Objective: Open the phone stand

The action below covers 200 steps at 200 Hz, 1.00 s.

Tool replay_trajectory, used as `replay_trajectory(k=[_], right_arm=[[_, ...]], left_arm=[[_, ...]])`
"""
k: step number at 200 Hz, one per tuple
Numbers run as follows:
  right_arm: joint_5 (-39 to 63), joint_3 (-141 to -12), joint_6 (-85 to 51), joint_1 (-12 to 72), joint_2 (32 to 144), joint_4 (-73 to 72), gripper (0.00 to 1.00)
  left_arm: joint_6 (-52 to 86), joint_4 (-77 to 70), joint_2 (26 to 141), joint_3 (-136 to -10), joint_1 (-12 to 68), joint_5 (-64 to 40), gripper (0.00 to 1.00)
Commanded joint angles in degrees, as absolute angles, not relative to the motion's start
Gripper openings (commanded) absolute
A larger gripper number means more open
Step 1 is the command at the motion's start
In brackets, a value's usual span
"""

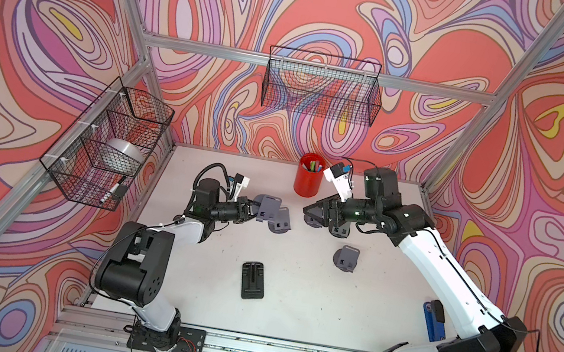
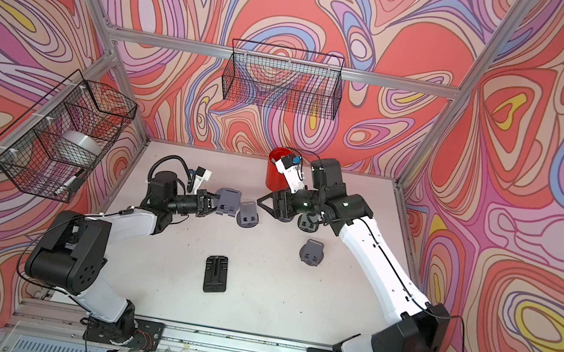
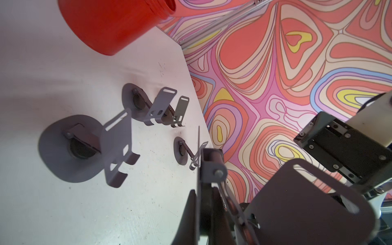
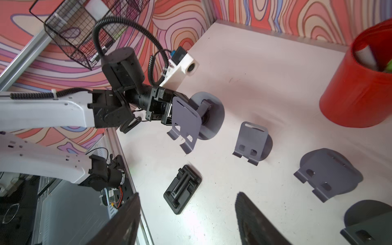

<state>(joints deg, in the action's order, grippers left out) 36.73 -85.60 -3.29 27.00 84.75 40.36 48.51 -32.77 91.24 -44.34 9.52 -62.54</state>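
Clamping the grey phone stand (image 1: pixel 266 208), the left end effector (image 1: pixel 251 211) has its jaws pressed together on a thin edge of it, as the left wrist view shows. The stand sits in the far half of the bench (image 1: pixel 285 326), left of the middle. Its round base is tipped up rather than lying flat, and its slotted cradle plate is swung out on the hinge arm. Whether any part touches the bench I cannot tell. Just beside it, toward the right edge, a second grey stand (image 1: pixel 280 222) rests on its base with the cradle raised. Further toward the right edge hangs the right end effector (image 1: pixel 308 211), jaws apart and holding nothing, its dark fingers (image 4: pixel 125 220) framing the right wrist view. A third grey stand (image 1: pixel 313 223) and a fourth grey stand (image 1: pixel 340 230) sit partly hidden beneath it. A fifth grey stand (image 1: pixel 347 259) stands alone, nearer the middle and toward the right edge. A black folded stand (image 1: pixel 252 281) lies flat near the centre, toward the near edge. A red cup (image 1: pixel 309 180) with pens stands at the far edge, about midway along. A blue object (image 1: pixel 432 321) lies by the right edge, partly covered by the right arm. A wire basket (image 1: pixel 109 146) on the left wall holds a silver roll, and a second wire basket (image 1: pixel 321 86) hangs on the back wall.
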Motion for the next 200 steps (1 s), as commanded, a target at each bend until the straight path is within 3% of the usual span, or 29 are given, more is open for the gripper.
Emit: replay_trajectory(k=[1,20,61,91,113,144,200], right_arm=[[42.22,-87.70,0.12,26.90,86.07,42.45,0.73],[44.24,-87.59,1.26,27.08,86.45,42.89,0.73],[46.18,-87.83,3.75,27.80,85.78,45.40,0.73],[44.96,-88.93,6.07,29.49,86.13,49.03,0.67],[42.57,-90.26,7.93,32.07,86.94,51.96,0.55],[38.42,-92.51,8.79,34.43,89.17,55.20,0.29],[29.56,-96.95,10.49,37.89,92.34,59.17,0.02]], left_arm=[[40.90,-20.08,87.81,-49.23,14.29,-65.97,0.00],[38.92,-15.80,87.37,-51.81,17.61,-65.15,0.00],[44.41,-22.62,88.48,-53.04,20.16,-65.35,0.00],[43.33,-20.03,88.87,-55.06,21.75,-65.39,0.00],[43.14,-18.77,89.36,-56.11,22.28,-65.97,0.00],[42.47,-17.06,89.76,-57.17,22.58,-66.69,0.00],[37.25,-8.30,89.23,-58.59,23.09,-67.50,0.00]])
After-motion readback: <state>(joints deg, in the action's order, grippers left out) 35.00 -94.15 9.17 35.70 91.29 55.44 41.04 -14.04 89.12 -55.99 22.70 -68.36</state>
